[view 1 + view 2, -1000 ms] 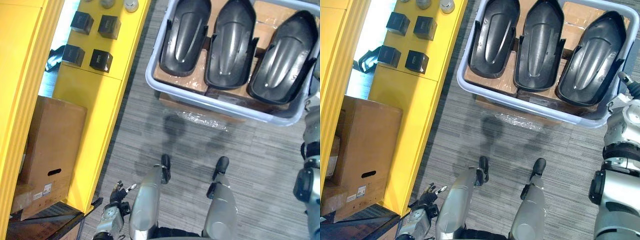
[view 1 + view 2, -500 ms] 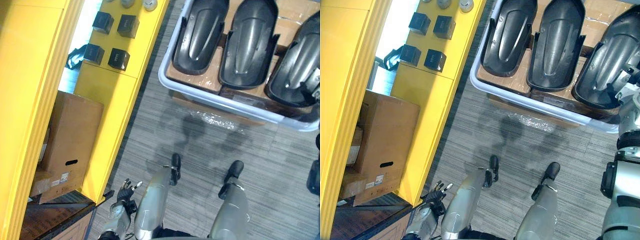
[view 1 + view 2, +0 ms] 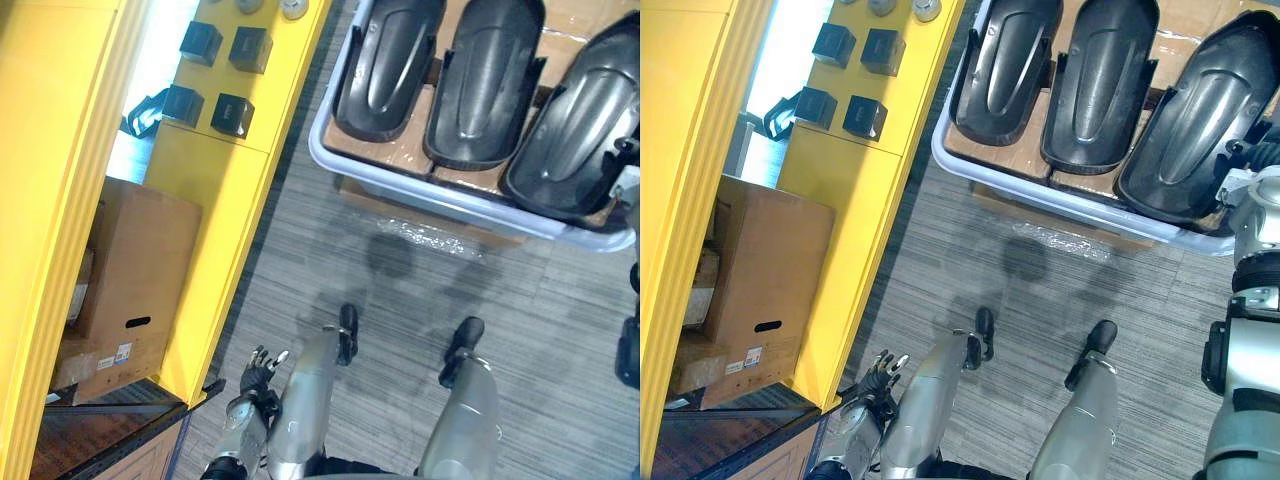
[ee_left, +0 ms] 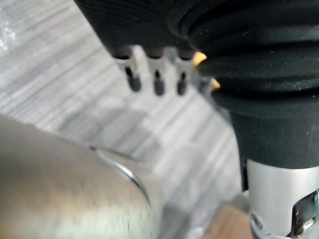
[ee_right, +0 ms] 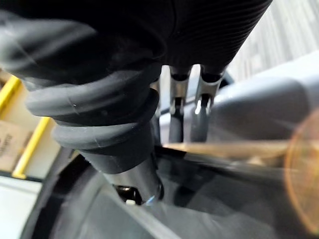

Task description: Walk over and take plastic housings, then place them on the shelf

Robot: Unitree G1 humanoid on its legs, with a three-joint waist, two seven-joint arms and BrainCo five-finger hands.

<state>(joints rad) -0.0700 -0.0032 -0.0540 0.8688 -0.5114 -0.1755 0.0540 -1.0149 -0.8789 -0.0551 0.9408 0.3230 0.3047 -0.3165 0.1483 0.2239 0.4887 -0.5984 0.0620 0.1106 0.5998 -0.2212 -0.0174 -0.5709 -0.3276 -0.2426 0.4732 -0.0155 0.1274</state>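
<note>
Three black plastic housings lie side by side, hollow side up, in a pale bin [image 3: 440, 195] on the floor ahead: left [image 3: 385, 55], middle [image 3: 485, 80] and right [image 3: 575, 130]. My right hand [image 3: 1250, 185] is at the right housing's [image 5: 75, 199] near edge. Its fingers [image 5: 175, 107] reach down outside the wall and the thumb sits inside, pinching the rim. My left hand [image 3: 258, 368] hangs low by the yellow shelf's corner, with its fingers [image 4: 157, 82] straight and empty.
The yellow shelf unit [image 3: 215, 200] stands on my left, with several small black boxes [image 3: 210, 40] on its top. A cardboard box [image 3: 135, 260] sits on a lower level. Grey carpet lies between me and the bin, which rests on wrapped cardboard [image 3: 430, 235].
The view has swung a little. My right hand has come from beside the bin onto the right housing's edge and its fingers have curled. The left hand stays low and open.
</note>
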